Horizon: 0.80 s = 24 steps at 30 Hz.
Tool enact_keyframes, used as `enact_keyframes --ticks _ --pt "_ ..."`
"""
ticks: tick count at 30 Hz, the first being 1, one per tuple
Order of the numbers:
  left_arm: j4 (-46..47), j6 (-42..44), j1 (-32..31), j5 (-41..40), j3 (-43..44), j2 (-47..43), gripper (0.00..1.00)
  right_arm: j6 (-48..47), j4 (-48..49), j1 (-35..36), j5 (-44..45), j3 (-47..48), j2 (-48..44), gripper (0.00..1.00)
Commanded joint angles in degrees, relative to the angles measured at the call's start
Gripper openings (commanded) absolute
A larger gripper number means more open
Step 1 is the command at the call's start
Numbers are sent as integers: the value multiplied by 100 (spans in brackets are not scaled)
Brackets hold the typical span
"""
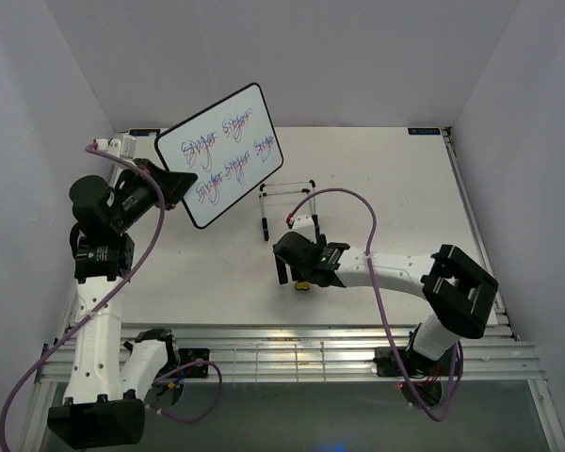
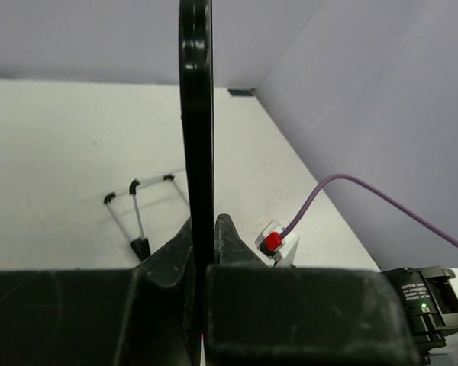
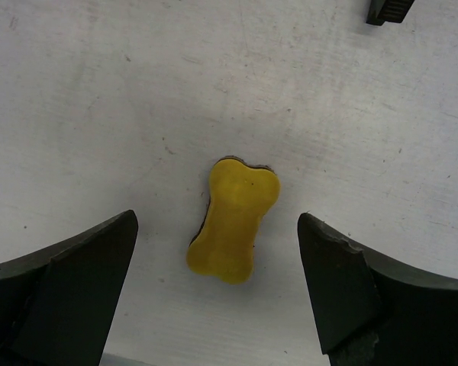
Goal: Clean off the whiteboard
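Left pincer (image 1: 176,185) is clamped on the lower-left edge of the whiteboard (image 1: 221,155), holding it up off the worktop (image 1: 395,188), tilted, face toward the top camera. In the left wrist view the board's black frame runs edge-on between the closed fingers. The face is full of red-purple scribble in two rows, with no wiped patch visible.

Right pincer (image 3: 217,221) has its jaws wide apart, pointing down over the yellow eraser (image 3: 233,221). The eraser lies flat on the worktop between the two fingers, touching neither. Wire easel stand (image 1: 287,202) sits empty just behind that arm, with the board off it.

Progress, as I judge it, is early. Board is lifted and presented, which is the setup part. Eraser is not yet grasped and no erasing has started. Left to do: close on the eraser, bring it to the board face, and wipe all the rows clean.
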Motion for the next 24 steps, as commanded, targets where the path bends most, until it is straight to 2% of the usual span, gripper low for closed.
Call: enact_keyframes --ticks 1,10,15,19,20,24 --pt "-258 317 -115 -193 -61 -165 0 160 -203 -1 443 235 172 90" --pt "-417 546 -379 -465 -299 -403 0 256 -114 -10 487 156 436 80" --pt "-408 590 -598 -509 -326 -421 0 309 35 -10 363 51 532 68" --pt "-373 739 -747 -509 -325 -500 0 335 70 -10 363 6 594 65" --pt "-355 757 -826 -526 -343 -535 0 335 79 -10 363 -2 603 61" --pt "-364 818 -950 -728 -387 -605 0 327 167 -19 302 -29 612 59"
